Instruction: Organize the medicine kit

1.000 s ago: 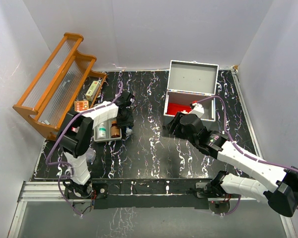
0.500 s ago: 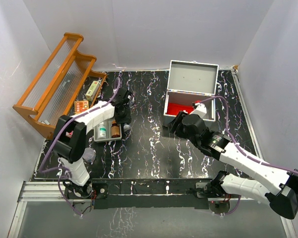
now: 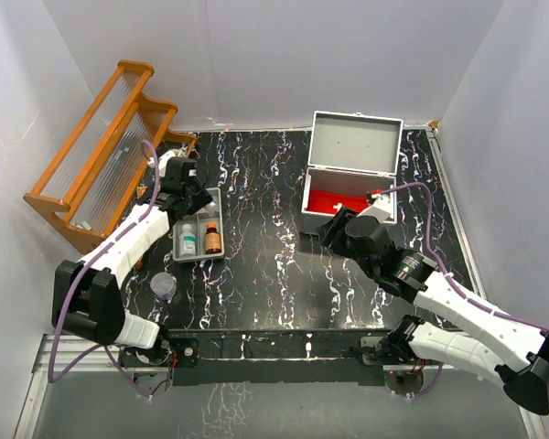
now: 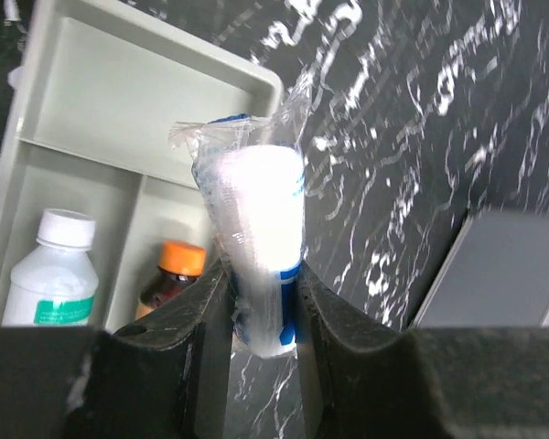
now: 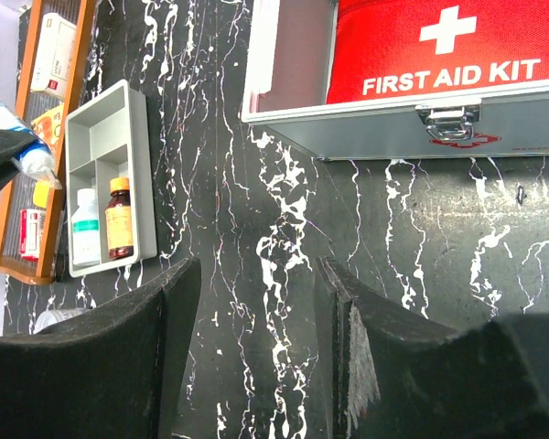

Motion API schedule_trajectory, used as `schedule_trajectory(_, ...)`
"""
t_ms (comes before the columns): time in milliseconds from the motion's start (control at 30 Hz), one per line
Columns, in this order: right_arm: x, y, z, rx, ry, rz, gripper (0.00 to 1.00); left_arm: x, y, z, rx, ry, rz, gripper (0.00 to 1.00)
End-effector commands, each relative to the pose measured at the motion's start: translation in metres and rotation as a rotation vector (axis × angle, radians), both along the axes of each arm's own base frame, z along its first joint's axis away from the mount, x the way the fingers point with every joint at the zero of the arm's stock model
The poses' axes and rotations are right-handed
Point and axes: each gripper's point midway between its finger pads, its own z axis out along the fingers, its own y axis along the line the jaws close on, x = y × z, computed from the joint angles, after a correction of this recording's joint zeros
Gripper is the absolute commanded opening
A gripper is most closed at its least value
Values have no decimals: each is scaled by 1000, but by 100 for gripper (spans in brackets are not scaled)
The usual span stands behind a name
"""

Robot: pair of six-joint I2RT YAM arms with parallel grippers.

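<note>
Left gripper (image 4: 261,285) is clamped part-way closed on a white roll in clear plastic wrap with blue print (image 4: 256,210), the roll standing up between its two dark fingers and pressed by both. In the top view this gripper (image 3: 185,183) hangs over the far end of a small shallow grey plastic tray (image 3: 222,229) that lies on the left side of the black, white-veined table (image 3: 274,265). The tray's far compartment is bare, and its two near compartments hold a white plastic bottle with a green label (image 4: 55,274) and an amber bottle with an orange cap (image 4: 169,283), one in each, side by side. An orange-brown wooden rack with ribbed clear panels (image 3: 101,146) sits at the table's far left corner, just beyond the tray. Right gripper (image 5: 256,357) has its jaws spread apart with nothing between them, and it hovers over the table just in front of the medicine kit (image 3: 357,151), a large rectangular silver-grey metal case. That case rests toward the table's far right corner with its hinged lid raised, and a red fabric pouch with a white cross and "FIRST AID KIT" lettering (image 5: 439,55) lies inside it.
</note>
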Motion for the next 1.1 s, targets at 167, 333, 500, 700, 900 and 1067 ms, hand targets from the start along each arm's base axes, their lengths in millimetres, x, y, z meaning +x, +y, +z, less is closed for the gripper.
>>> schedule_trajectory(167, 4, 4, 17, 63, -40, -17, 49, 36, 36, -5, -206, -96, 395, 24)
schedule_trajectory(333, 4, 4, 18, 77, -42, -19, 49, 57, 37, -10, -225, -95, 470, 27)
schedule_trajectory(500, 0, -2, 19, 97, -49, -39, 49, 61, 38, -32, -242, -19, 564, 27)
schedule_trajectory(700, -2, -7, 20, 83, -49, -46, 49, 59, 51, -50, -177, 43, 640, 28)
schedule_trajectory(900, -1, -12, 23, 72, -64, -59, 49, 59, 54, -58, -137, 57, 633, 46)
schedule_trajectory(1067, 1, -20, 27, 38, -79, -92, 50, 49, 53, -62, -99, 113, 595, 51)
